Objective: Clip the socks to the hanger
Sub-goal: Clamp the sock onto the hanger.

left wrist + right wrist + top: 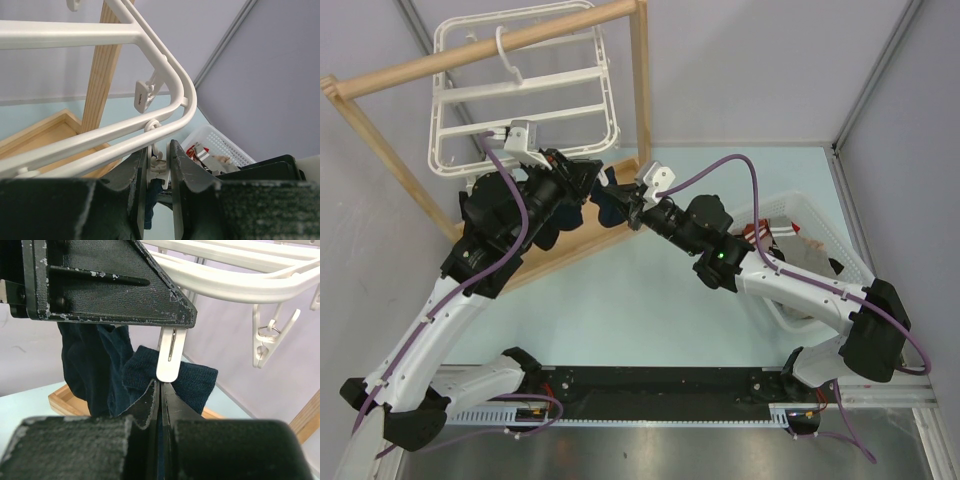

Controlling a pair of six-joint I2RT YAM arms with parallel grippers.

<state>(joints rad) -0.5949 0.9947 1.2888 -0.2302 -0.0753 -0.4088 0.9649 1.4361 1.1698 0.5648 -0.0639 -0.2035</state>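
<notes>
Clip (pixel 167 357) was squeezed by near-shut left gripper (pixel 159 154), sock (pixel 197 382) was pinched in closed right gripper (pixel 160 390); deeper feeding was probably needed tbh.

A tall wooden frame stand (pixel 642 90) rises at the far left of the pale blue-green table (pixel 650 310). Its round top bar spans two uprights, and its rimmed wooden base rests on the surface. On the right sits a white perforated plastic basket (pixel 825 212) holding reddish-brown and white garments (pixel 767 233). Lilac-grey wall panels (pixel 740 70) stand behind and to the right.
</notes>
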